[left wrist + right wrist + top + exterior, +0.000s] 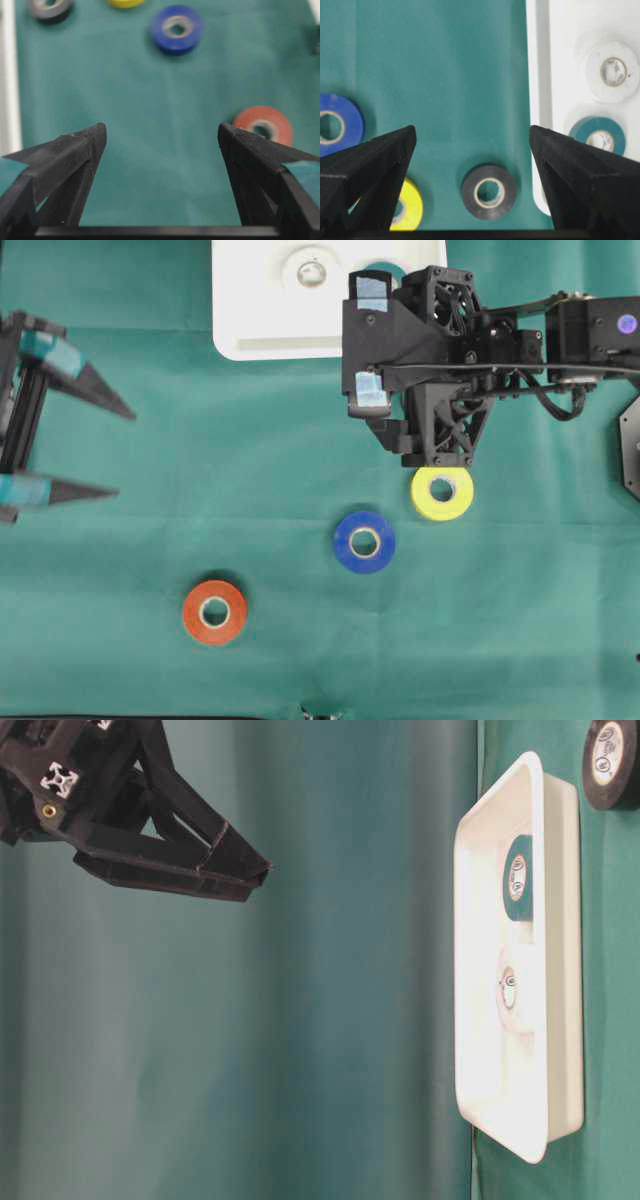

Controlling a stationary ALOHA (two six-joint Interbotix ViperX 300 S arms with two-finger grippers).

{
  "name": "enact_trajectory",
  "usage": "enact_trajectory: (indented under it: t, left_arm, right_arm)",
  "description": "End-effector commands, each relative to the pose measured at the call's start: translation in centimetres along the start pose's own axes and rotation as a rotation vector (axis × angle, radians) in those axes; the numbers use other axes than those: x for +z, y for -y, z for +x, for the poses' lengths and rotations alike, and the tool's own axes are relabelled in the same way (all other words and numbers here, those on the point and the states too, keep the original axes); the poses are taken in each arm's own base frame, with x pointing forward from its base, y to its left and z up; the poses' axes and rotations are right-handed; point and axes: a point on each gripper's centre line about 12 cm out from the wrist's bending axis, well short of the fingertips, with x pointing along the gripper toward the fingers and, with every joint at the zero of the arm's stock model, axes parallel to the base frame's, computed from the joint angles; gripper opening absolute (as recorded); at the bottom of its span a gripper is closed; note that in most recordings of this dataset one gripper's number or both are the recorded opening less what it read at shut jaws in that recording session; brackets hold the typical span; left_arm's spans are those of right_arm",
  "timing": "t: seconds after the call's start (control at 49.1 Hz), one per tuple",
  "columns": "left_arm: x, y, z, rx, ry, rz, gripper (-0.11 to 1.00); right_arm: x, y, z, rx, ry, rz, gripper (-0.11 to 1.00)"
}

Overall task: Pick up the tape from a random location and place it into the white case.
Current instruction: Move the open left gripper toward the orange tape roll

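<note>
The white case is seen at the top centre of the overhead view; a white roll and a teal roll already lie inside it. Four rolls are left loose on the green cloth: yellow tape, blue tape, red tape, and black tape just beside the case rim. The right gripper is held above the black tape with jaws apart, probably for a grasp. The left gripper, at the left edge, is also spread and empty. No writing can be read.
</note>
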Motion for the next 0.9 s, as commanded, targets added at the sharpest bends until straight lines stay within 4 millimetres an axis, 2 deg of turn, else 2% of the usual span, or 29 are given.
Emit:
enact_trajectory:
  t: [0.0,0.244,0.754,0.876]
  left_arm:
    - [0.9,1.2,-0.4,-0.044,0.043,0.026,0.9]
    - [1.4,3.4,-0.7,-0.119,0.082,0.075,0.9]
    - [1.9,3.5,-0.7,-0.125,0.124,0.077,0.9]
    - [2.5,3.6,0.1,-0.123,0.135,0.078,0.9]
  right_arm:
    - [0.9,0.1,-1.7,0.007,0.056,0.007,0.9]
    - [0.9,0.1,-1.6,0.007,0.055,0.007,0.9]
    - [0.9,0.1,-1.7,0.007,0.058,0.007,0.9]
    - [0.9,0.1,-1.7,0.007,0.058,0.007,0.9]
